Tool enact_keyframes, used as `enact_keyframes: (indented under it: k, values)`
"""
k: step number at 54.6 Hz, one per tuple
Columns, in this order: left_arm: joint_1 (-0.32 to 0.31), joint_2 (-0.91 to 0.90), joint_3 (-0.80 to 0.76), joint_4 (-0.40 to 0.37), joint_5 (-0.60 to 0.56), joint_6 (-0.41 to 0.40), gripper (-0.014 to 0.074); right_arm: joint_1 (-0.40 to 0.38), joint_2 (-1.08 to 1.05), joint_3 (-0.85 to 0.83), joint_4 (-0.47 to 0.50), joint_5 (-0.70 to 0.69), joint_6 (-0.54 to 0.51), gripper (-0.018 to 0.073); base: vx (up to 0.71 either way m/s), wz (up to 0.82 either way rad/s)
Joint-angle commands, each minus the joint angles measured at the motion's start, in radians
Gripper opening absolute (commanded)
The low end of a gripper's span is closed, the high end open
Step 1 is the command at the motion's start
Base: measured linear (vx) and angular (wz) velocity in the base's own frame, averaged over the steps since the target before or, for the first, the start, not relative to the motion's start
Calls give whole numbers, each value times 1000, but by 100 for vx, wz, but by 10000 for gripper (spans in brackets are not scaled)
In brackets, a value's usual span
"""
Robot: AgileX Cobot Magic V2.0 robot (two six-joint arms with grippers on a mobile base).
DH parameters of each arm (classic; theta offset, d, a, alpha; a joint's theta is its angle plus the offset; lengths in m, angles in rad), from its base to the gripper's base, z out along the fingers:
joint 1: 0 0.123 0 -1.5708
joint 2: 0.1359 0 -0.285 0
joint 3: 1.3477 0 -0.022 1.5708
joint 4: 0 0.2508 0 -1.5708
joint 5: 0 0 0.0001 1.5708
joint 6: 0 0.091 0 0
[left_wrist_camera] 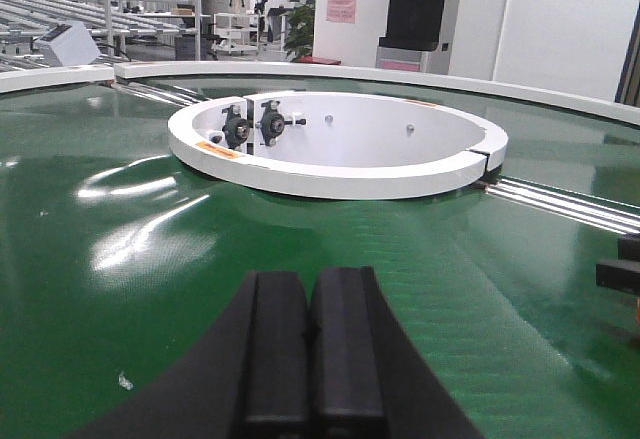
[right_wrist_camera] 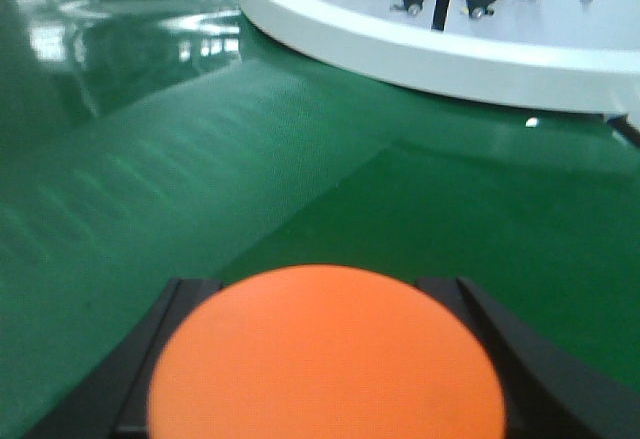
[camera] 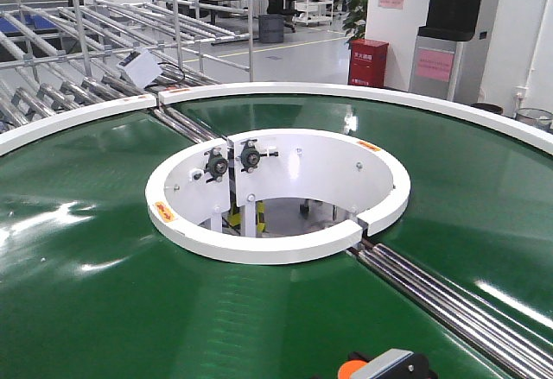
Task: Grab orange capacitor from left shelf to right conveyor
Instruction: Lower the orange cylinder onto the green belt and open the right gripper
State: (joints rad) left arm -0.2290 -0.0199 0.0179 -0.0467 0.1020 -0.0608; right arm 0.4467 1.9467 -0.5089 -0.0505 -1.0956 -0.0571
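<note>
Looking at your right wrist view, the orange capacitor fills the bottom of the frame, clamped between the right tool's black fingers above the green belt of the right conveyor. Your left tool sits bottom center of its view with pads pressed together, holding nothing. The white ring around the hole sits mid-frame up front.

Left tool closed, right tool clamped.
</note>
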Motion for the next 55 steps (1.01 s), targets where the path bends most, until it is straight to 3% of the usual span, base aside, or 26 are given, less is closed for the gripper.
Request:
enact_keyframes:
  k: [1,4,5,7,15,21,27,38,45,51,55]
  values:
    - [-7,-5,-30,-5,-82,-6,-6,-6,-22,-19,-9,-97,-12,123,0,0]
    - [-7,-5,-30,-5,-82,-6,-6,-6,-18,-19,-14,-98,-12,165,0,0]
    - [-7,-5,-30,-5,-82,-6,-6,-6,-17,-19,-31,-101,-20,270,0,0]
    - [-7,-5,-30,-5,-82,-6,-6,-6,-17,-19,-35,-104,-20,339,0,0]
    - [-7,-5,-30,-5,-82,-6,-6,-6,-17,-19,-33,-104,-19,533,0,0]
    - [-7,-5,-30,-5,-82,-6,-6,-6,-20,-19,-33,-104,-16,647,0,0]
    - [-7,-5,-30,-5,-82,-6,-6,-6,-35,-19,-33,-97,-12,694,0,0]
    - [-7,-5,-30,-5,-82,-6,-6,-6,-176,-19,-33,-31,-12,678,0,0]
    - [-7,-5,-30,-5,-82,-6,-6,-6,-349,-19,-36,114,49,635,0,0]
    - [-7,-5,-30,-5,-82,-6,-6,-4,-528,-19,-69,297,101,519,0,0]
    - [-7,-5,-30,-5,-82,-6,-6,-4,-665,-19,-123,491,140,367,0,0]
